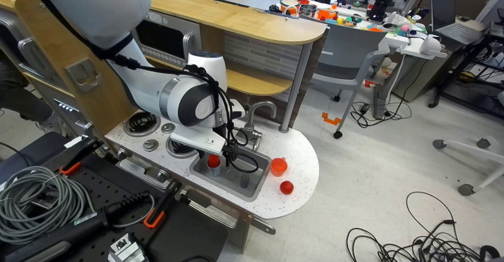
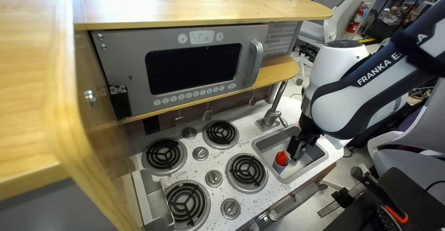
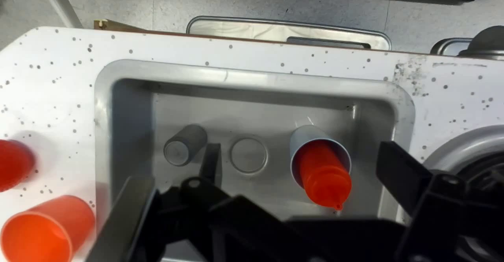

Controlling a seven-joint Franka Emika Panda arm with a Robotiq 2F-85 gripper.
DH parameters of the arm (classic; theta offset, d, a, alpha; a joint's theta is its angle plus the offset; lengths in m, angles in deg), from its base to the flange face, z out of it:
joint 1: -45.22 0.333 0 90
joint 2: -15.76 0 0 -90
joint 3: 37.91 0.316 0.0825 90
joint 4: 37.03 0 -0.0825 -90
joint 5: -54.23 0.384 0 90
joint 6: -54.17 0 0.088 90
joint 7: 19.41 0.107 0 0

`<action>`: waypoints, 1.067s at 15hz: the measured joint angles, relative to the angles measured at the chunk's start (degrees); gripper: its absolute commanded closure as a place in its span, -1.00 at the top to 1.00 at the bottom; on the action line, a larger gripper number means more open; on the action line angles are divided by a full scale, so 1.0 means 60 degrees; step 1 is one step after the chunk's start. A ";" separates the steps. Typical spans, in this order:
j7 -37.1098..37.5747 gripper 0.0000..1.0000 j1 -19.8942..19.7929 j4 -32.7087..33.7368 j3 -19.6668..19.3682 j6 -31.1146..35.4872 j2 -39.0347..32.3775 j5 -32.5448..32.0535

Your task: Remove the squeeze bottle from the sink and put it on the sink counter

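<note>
White sink counter point(image 3: 55, 92) is rimming the sink point(image 3: 256, 78) | squeeze bottle point(image 3: 327, 179) is standing nozzle-up in a cup point(image 3: 304, 134) inside | fingers point(image 3: 397, 171) are gaping wide, holding nothing, flanking it in the wrist view

Your white arm point(image 1: 145, 86) slopes down from up high in both exterior views, bending at a chunky round wrist point(image 2: 333, 109) above the counter point(image 1: 303, 163). The gripper point(image 3: 303, 151) hangs under that, pointing down, somewhere in between the front and back edges and a bit short of the rounded end. It's spread nice and wide btw. In the wrist view your black fingers point(image 3: 399, 175) sit in the lower part, tips well apart and lined up pretty much parallel to the front edge, one closer to the rounded end than its partner. Those tips are a little above the counter top.
</note>
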 measured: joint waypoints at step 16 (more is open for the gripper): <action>-0.0421 0.97 0.0129 0.1325 0.0278 -0.0061 -0.1187 -0.0006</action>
